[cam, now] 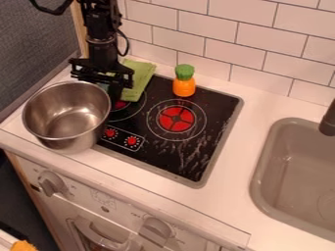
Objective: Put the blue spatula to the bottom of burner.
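Observation:
The black gripper (115,89) hangs at the upper left, between the metal pot's right rim and the green cloth, over the stove's left burner. It covers part of that burner (131,109). A small pale bluish patch (103,86) lies close to the gripper by the pot's rim; whether it is part of a spatula I cannot tell. The other burner (177,119), with a red centre and white rings, lies in the middle of the black stovetop (206,115).
The metal pot (67,115) overlaps the stovetop's left edge. A green cloth (139,78) lies at the back left. An orange toy with a green top (184,81) stands at the back edge. The grey sink (298,171) is on the right, below a dark faucet (328,120).

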{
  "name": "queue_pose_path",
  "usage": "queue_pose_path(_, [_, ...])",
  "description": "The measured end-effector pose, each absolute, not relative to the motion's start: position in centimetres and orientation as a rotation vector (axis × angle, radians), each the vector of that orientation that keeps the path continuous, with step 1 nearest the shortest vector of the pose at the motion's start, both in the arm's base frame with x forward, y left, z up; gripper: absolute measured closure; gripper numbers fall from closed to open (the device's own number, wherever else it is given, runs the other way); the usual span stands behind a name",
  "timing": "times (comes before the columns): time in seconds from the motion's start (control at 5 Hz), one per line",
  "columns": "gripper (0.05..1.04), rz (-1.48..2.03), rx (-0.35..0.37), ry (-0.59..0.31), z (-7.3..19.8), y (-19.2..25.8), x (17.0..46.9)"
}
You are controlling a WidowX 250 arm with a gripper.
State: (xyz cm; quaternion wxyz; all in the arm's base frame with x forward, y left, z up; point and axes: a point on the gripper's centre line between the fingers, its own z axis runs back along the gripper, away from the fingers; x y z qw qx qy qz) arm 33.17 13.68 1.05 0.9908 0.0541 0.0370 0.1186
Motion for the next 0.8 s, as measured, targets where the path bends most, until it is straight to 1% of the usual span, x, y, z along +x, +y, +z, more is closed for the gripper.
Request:
queue_pose_path(0.2, [0.777,0.234,0.094,0.050,1.9,13.7,33.0])
queue_pose_path(0.4, [0.865,0.224,0.079,-0.019,4.1,13.3,33.4])
queue_pose_path(0.6, [0.866,0.185,0.053,-0.108,6.3,11.5,34.2])
queue_pose_path(0.8, [0.866,0.071,0.024,-0.139,7.1,8.0,33.9])
